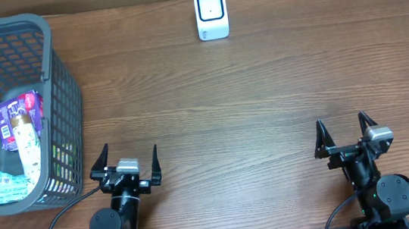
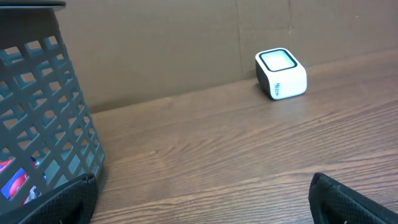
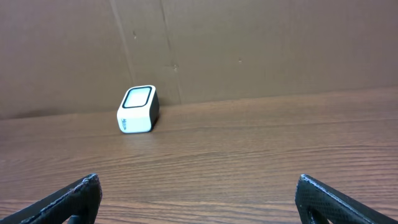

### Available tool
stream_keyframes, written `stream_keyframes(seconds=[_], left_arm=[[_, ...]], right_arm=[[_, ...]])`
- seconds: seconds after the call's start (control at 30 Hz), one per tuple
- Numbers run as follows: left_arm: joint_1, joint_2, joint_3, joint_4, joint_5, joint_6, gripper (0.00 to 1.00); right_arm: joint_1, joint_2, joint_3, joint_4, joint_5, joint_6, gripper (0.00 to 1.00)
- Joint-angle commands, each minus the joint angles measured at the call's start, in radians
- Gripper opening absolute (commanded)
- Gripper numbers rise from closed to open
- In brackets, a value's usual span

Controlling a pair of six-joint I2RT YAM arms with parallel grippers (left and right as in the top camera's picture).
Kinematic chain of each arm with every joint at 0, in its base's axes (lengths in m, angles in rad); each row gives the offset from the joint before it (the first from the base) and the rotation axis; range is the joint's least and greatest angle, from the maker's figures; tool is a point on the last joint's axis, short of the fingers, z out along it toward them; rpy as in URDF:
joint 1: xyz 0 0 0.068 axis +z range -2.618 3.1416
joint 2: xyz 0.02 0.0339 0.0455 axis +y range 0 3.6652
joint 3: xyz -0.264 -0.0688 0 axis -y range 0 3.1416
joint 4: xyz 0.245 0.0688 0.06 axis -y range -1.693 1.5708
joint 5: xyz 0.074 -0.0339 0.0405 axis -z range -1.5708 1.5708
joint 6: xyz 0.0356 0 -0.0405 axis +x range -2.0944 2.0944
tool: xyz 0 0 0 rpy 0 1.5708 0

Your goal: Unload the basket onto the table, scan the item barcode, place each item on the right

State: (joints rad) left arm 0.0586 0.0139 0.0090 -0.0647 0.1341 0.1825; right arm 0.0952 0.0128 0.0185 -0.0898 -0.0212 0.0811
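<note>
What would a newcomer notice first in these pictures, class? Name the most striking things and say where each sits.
The grey mesh basket at the left edge of the wooden table stands out, with colourful packaged items lying inside it. A small white barcode scanner sits alone near the table's far edge, about midway across. The left gripper and right gripper stand open and empty at the near edge.

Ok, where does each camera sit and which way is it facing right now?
Overhead: above the table, looking straight down; basket at left, scanner at the far edge; left gripper and right gripper both show, open.
Left wrist: low on the robot's left, facing the back wall; basket and scanner ahead; its own fingertips in the bottom corners.
Right wrist: low, facing the back wall; scanner ahead; its own fingertips below.
Shared: all three see the scanner.
</note>
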Motion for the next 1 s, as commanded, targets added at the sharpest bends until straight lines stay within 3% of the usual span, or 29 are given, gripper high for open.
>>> stream_keyframes(seconds=[0.0,0.6,0.97], left_arm=[[-0.006,-0.01,-0.004,-0.003,-0.011,-0.015,1.0],[-0.007,-0.01,-0.004,-0.002,0.0,-0.019,1.0],[-0.007,-0.009,-0.004,0.002,0.021,-0.297,0.99]], right_arm=[[0.006,-0.01,-0.011,0.006,0.005,0.0,1.0],[0.007,-0.01,-0.011,0.007,-0.006,0.0,1.0],[0.007,-0.01,-0.01,0.021,-0.119,0.0,1.0]])
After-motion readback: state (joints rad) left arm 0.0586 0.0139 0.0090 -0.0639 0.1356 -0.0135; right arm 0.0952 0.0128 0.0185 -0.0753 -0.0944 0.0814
